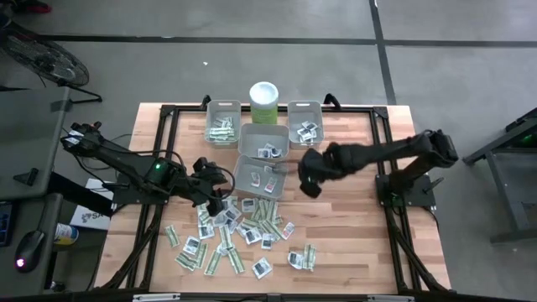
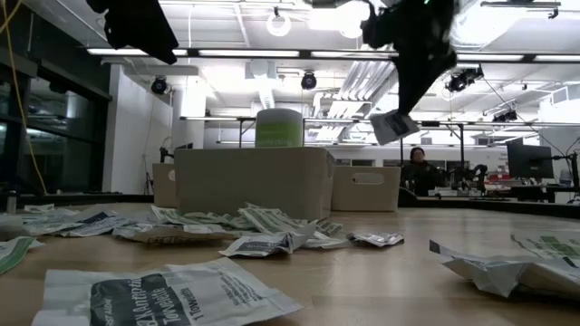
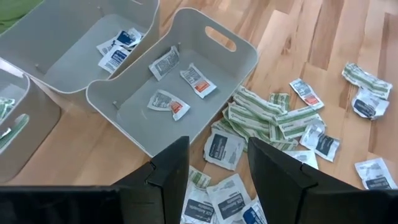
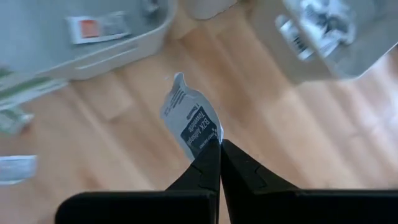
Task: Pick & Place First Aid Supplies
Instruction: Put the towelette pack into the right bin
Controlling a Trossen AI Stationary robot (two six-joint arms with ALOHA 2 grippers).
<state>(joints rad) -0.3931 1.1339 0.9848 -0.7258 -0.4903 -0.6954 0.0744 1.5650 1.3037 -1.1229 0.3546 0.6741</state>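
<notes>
The first aid supplies (image 1: 235, 231) lie as a loose pile of green-white strips and white dark-printed squares on the wooden table's near half. My right gripper (image 4: 220, 146) hangs above the bare table just right of the nearer bin, shut on one white dark-printed packet (image 4: 189, 121), which also shows in the low view (image 2: 393, 127). My left gripper (image 3: 217, 165) hovers open over the pile's left part (image 1: 216, 201), with packets lying on the table below its fingers. It touches nothing. My right gripper pinches the packet by its dark-printed end (image 4: 208, 140) between the tips of its two fingers. The fingers come steeply from above. The packet sticks out past the fingertips, tilted and lifted well clear of the table (image 2: 393, 127).
Several grey bins stand at the table's far middle: one with green strips (image 1: 223, 123), two with white squares (image 1: 305, 123) (image 1: 263, 141), and a nearer one with a few orange-marked packets (image 1: 259, 174). A pale green canister (image 1: 263, 102) stands behind them. Bare wood lies at the right (image 1: 361, 235).
</notes>
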